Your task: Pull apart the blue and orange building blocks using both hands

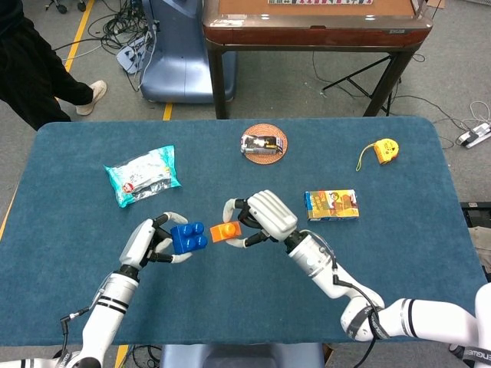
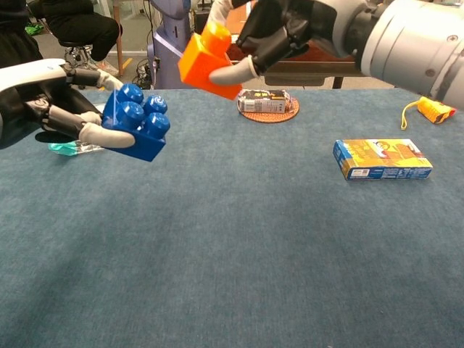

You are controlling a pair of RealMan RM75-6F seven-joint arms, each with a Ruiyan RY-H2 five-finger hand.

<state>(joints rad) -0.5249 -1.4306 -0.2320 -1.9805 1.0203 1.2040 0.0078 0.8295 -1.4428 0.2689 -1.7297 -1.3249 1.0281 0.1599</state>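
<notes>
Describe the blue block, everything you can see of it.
The blue block is a chunky, glossy plastic-looking brick with four round studs on top in the chest view. It is separated from the orange block, a clear gap between them. The left hand holds it above the table, fingers pinching its sides. It is tilted, studs facing up and toward the camera.

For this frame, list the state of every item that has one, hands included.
Blue studded building block: separated from the orange one, held off the table.
Orange building block: separated, held off the table.
Left hand: holds the blue block.
Right hand: holds the orange block.
Teal snack packet: lying flat.
Yellow tape measure: on the table.
</notes>
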